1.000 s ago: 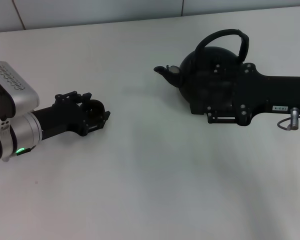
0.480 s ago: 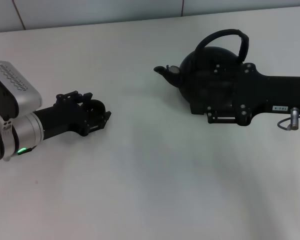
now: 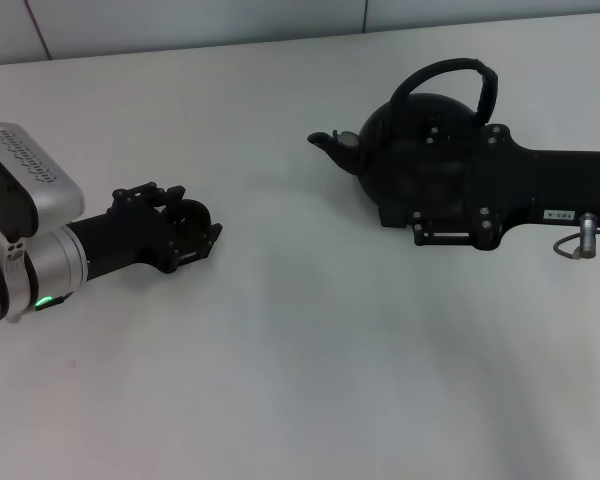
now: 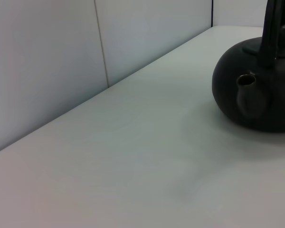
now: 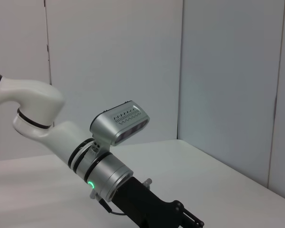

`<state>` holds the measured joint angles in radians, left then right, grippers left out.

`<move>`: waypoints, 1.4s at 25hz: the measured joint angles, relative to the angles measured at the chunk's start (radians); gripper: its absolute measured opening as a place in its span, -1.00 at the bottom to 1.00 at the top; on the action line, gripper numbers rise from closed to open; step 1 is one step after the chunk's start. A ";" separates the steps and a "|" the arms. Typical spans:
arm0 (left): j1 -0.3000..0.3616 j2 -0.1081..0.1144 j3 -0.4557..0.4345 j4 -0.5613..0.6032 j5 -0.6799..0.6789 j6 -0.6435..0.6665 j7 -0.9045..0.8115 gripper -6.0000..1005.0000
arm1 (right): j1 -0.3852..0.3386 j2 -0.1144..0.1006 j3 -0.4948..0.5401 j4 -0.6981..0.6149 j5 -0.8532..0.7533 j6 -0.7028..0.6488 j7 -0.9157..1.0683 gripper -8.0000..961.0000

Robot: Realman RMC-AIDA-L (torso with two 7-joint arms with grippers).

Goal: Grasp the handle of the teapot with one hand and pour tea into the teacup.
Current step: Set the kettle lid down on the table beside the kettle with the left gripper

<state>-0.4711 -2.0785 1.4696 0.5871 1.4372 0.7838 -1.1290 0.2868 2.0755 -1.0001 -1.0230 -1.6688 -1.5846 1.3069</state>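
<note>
The glossy black teapot (image 3: 405, 140) stands on the white table at the right, spout pointing left. Its arched handle (image 3: 445, 70) rises over the lid. My right gripper (image 3: 435, 175) lies over the near side of the teapot body, below the handle, and hides much of it. My left gripper (image 3: 185, 228) rests low over the table at the left, with the small dark round teacup (image 3: 188, 220) between its fingers. The left wrist view shows the teapot (image 4: 261, 90) and its handle (image 4: 275, 23) across bare table. The right wrist view shows my left gripper (image 5: 180, 216) far off.
The white table (image 3: 300, 350) stretches between the two arms. A pale panelled wall (image 3: 180, 20) runs along the table's far edge. The right arm's cable connector (image 3: 580, 240) hangs well above the table at the right.
My left arm has sunk slightly lower. The right arm and the teapot have barely moved.
</note>
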 joint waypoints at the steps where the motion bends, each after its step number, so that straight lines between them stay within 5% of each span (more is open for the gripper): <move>1: 0.000 0.000 0.000 0.000 0.000 0.000 0.000 0.58 | 0.000 0.000 0.000 0.000 0.000 0.000 0.000 0.46; 35: 0.003 0.000 0.000 0.005 -0.035 0.002 -0.002 0.73 | 0.001 0.000 0.000 0.001 0.000 0.000 0.000 0.46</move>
<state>-0.4685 -2.0785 1.4695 0.5926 1.4025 0.7855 -1.1306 0.2873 2.0755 -1.0001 -1.0216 -1.6689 -1.5845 1.3069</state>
